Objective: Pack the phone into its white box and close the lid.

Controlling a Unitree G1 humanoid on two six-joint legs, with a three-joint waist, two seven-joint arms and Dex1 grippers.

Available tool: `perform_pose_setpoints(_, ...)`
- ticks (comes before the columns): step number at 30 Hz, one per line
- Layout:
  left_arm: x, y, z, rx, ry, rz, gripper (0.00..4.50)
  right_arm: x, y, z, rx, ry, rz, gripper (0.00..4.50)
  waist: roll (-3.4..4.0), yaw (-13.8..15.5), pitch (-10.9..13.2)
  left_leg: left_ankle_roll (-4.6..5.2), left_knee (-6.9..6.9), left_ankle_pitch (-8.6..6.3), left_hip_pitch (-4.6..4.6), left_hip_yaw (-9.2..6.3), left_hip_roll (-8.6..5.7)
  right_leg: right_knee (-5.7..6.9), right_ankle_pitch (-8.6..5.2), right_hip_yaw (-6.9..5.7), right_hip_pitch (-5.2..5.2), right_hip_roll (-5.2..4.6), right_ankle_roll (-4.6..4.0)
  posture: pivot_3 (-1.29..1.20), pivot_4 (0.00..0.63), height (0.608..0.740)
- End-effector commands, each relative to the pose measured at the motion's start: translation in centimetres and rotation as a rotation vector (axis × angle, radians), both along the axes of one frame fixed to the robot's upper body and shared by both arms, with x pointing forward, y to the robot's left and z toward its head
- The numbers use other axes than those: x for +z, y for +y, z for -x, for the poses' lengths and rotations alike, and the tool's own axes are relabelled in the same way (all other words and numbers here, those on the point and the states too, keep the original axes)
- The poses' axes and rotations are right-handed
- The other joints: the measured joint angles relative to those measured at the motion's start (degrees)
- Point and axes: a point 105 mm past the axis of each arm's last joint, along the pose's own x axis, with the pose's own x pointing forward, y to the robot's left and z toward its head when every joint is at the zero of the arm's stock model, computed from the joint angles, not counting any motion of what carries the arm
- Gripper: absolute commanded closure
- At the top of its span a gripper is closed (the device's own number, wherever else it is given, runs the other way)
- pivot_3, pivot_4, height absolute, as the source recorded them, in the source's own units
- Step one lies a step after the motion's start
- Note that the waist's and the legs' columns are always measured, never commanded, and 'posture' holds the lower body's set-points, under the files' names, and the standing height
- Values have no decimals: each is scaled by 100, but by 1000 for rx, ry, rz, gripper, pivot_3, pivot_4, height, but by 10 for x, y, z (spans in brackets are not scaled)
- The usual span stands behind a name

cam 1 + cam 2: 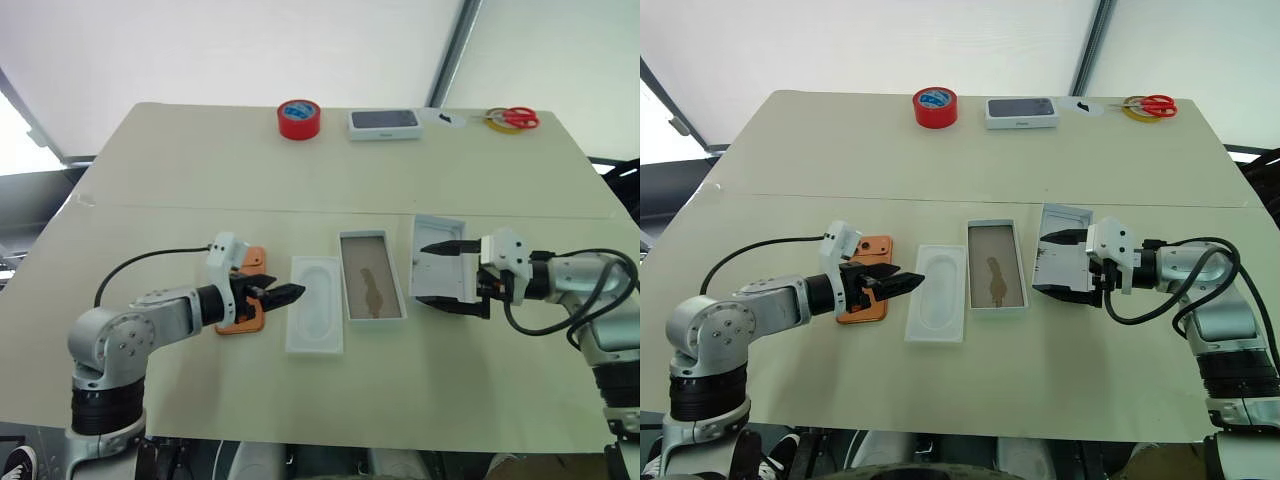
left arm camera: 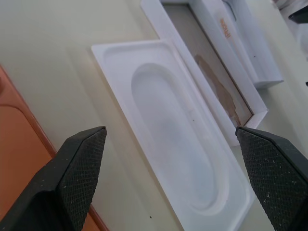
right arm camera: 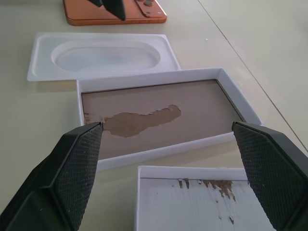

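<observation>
The orange phone (image 1: 862, 310) lies flat on the table at the left, partly under my left gripper (image 1: 285, 292), which hovers open over its inner edge and points toward the white insert (image 1: 315, 305). The white box (image 1: 372, 275), a shallow tray with a tan floor, sits open in the middle. Just right of it lies the lid (image 1: 440, 228), inner face up. My right gripper (image 1: 432, 275) hangs open over the lid, pointing toward the box. The right wrist view looks across the lid (image 3: 192, 202) to the box (image 3: 149, 115) and the phone (image 3: 91, 15).
A white insert with an oval recess lies between the phone and the box. Along the far edge stand a red tape roll (image 1: 298, 118), a white box picturing a dark phone (image 1: 384, 123), and red scissors (image 1: 514, 117). A seam crosses the table behind the work area.
</observation>
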Motion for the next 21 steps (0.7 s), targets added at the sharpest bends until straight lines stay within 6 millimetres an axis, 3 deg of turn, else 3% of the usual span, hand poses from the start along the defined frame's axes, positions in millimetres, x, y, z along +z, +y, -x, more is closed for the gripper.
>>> perform_pose_setpoints(1, 0, -1, -6, 28, 75, 14, 0, 11, -5, -3, -23, -51, -2, 17, -1, 12, 0, 0, 2, 0, 0, 0, 0, 0, 0, 0, 1, 0, 0, 0, 150, 740)
perform_pose_setpoints(8, -6, -16, -15, 1, 205, 101, 0, 11, -1, -5, -38, -73, -16, 17, -1, 29, -2, -3, 6, 2, 2, 0, 0, 0, 0, 0, 4, 0, 0, 0, 150, 740)
perform_pose_setpoints(12, -13, -15, -14, 20, 264, 146, 0, 16, -2, -7, -51, -95, -12, 17, -1, 96, -2, -5, 8, 3, 2, 0, 0, 0, 0, 0, 5, 0, 0, 0, 150, 740)
perform_pose_setpoints(15, -19, -14, -12, 40, 287, 161, 800, 18, -4, -7, -56, -102, -8, 0, -2, 111, -3, -5, 11, 2, 2, 1, -1, -1, 0, 1, 6, -1, 0, 0, 150, 740)
perform_pose_setpoints(21, -25, -16, -7, 54, 331, 228, 3936, 18, -3, -6, -55, -109, -8, 0, -1, 124, -4, -6, 12, 3, 1, 1, -1, -1, 0, 1, 6, -1, 0, 0, 150, 740)
